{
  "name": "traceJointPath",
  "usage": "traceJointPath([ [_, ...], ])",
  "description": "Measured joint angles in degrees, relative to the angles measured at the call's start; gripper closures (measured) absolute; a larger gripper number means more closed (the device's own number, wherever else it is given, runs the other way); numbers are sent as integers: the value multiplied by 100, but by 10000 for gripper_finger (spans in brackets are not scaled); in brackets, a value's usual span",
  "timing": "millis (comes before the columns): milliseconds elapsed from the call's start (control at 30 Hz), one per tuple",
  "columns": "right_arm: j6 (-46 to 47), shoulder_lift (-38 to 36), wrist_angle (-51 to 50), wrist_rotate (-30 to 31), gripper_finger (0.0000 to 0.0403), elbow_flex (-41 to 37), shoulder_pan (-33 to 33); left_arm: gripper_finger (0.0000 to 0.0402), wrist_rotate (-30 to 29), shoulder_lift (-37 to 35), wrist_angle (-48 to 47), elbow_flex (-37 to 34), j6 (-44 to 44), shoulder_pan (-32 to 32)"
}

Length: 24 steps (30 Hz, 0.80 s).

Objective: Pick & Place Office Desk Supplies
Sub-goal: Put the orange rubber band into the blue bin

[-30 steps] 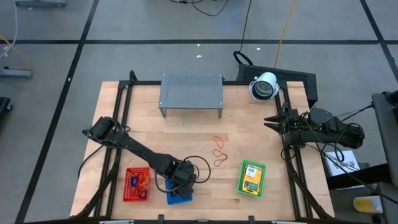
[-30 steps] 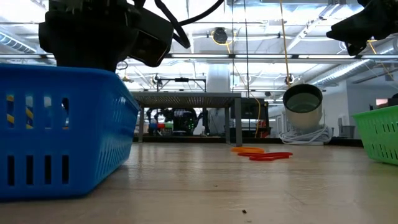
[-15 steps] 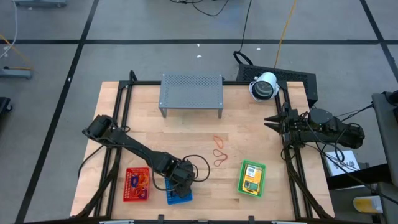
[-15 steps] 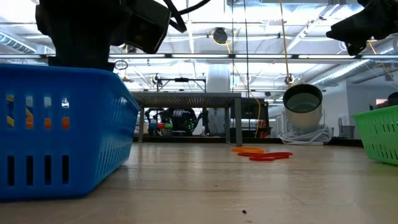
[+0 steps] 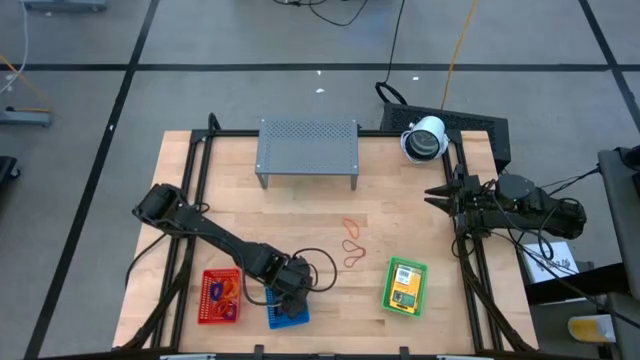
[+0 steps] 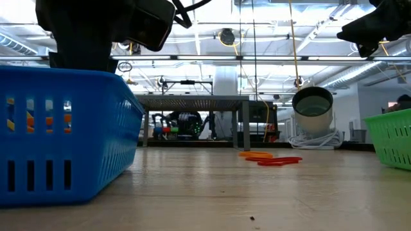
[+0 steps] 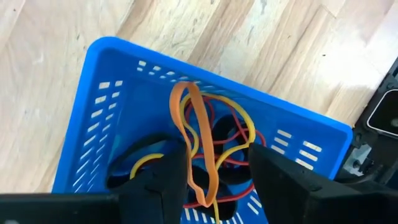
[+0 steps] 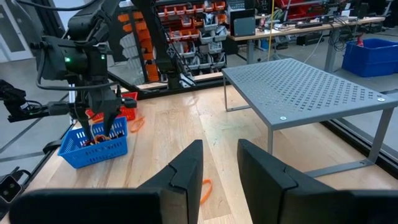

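Your orange rubber band (image 7: 198, 140) dangles over the blue basket (image 7: 112, 74), loose between the left claw's fingers. It could snag on the fingers. Loose bands (image 5: 352, 243) lie beyond the basket on the counter (image 5: 300, 210). The right claw (image 8: 219, 163) waits half-open, empty.

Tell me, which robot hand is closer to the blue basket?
The left. The left gripper hangs right over the blue basket, an orange rubber band between its fingers. The right gripper waits far off at the table's right edge.
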Motion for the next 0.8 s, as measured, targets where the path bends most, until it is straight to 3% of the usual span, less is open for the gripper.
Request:
traceJointPath([
  [467,0,0,-8,0,314,0,1,167,-536,-404,-431,0,184,-101],
  [800,0,0,-2,0,314,0,2,163,-379,-938,-1294,0,-364,-270],
])
